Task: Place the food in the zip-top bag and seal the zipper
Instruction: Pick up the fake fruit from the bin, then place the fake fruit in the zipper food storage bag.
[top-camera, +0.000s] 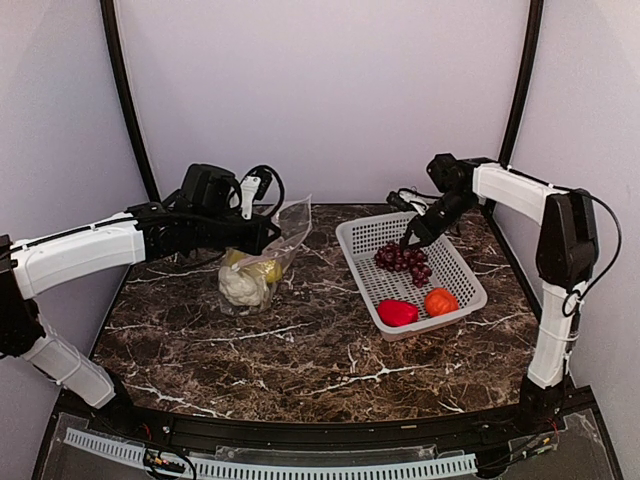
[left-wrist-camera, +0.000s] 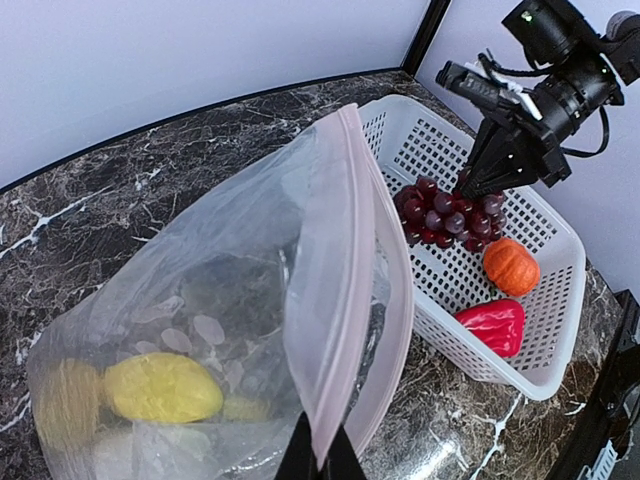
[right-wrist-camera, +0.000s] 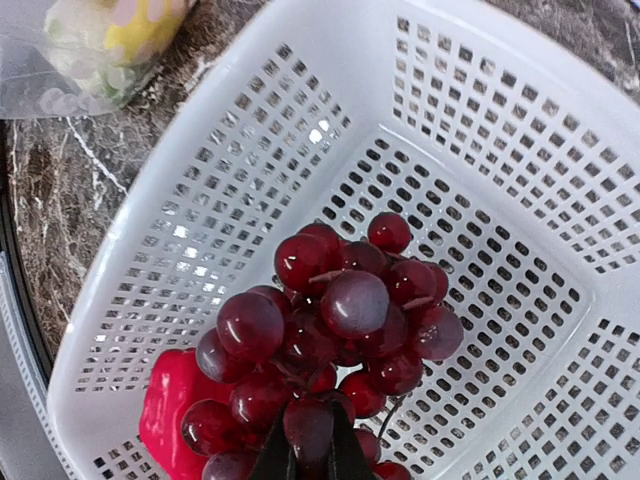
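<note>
- The left pincer (top-camera: 270, 238) (left-wrist-camera: 320, 458) is clenched on the zipper (left-wrist-camera: 348, 290), gripping the pinkish strip from the left and holding that edge up off the surface (top-camera: 300, 350)
- The bag (top-camera: 262, 262) (left-wrist-camera: 200, 300) hangs from that grip on the left half of the surface, with its mouth gaping toward the basket and its lower end resting on the marble
- Inside the bag lie the cauliflower (top-camera: 240, 287), at the near end, and the yellow pieces (top-camera: 262, 268) (left-wrist-camera: 160, 387) just behind it, touching it
- The basket (top-camera: 352, 245) (left-wrist-camera: 560, 250) (right-wrist-camera: 200, 160) sits on the right half of the surface, close beside the bag but apart from it
- The grapes (top-camera: 405, 262) (left-wrist-camera: 445, 215) (right-wrist-camera: 330, 330) are in the basket's middle, toward its far end
- The right pincer (top-camera: 408, 243) (left-wrist-camera: 480, 182) (right-wrist-camera: 310, 450) points down into the basket and is clenched on the top of the grapes, its fingers drawn together among the berries; whether the bunch is lifted off the basket floor I cannot tell
- The pepper (top-camera: 397, 313) (left-wrist-camera: 492, 322) (right-wrist-camera: 170, 410) lies at the basket's near end
- The tomato (top-camera: 440, 301) (left-wrist-camera: 510, 266) sits just right of the pepper, between it and the basket's right wall
</note>
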